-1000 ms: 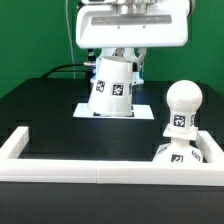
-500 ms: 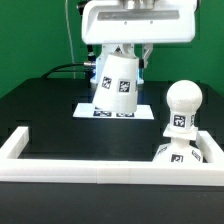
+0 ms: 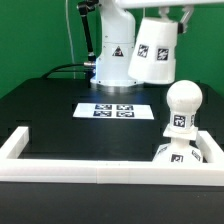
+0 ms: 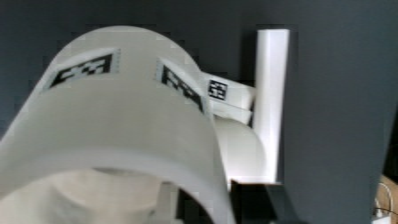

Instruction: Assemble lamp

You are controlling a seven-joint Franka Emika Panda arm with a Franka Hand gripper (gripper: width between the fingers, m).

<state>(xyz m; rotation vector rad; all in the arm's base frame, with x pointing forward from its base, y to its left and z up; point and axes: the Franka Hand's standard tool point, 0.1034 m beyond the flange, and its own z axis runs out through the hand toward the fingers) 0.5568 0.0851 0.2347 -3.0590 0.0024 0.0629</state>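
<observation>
The white tapered lamp shade (image 3: 155, 50) hangs tilted in the air at the exterior view's upper right, tags on its side. My gripper (image 3: 162, 10) is shut on its top, mostly cut off by the frame edge. The shade is above and slightly left of the round bulb (image 3: 183, 101), which stands upright with its tagged neck on the base (image 3: 180, 155) in the frame's right corner. In the wrist view the shade (image 4: 125, 130) fills most of the picture. A tagged white part (image 4: 228, 92) shows beyond it; my fingers are hidden.
The marker board (image 3: 118, 109) lies flat on the black table behind the white rail-like frame (image 3: 90, 172). The frame's rail also shows in the wrist view (image 4: 272, 70). The arm's white body (image 3: 112, 55) stands at the back.
The shade has been lifted off the marker board and carried up and to the exterior view's right, toward the bulb. It now tilts. The bulb and base have not moved.
</observation>
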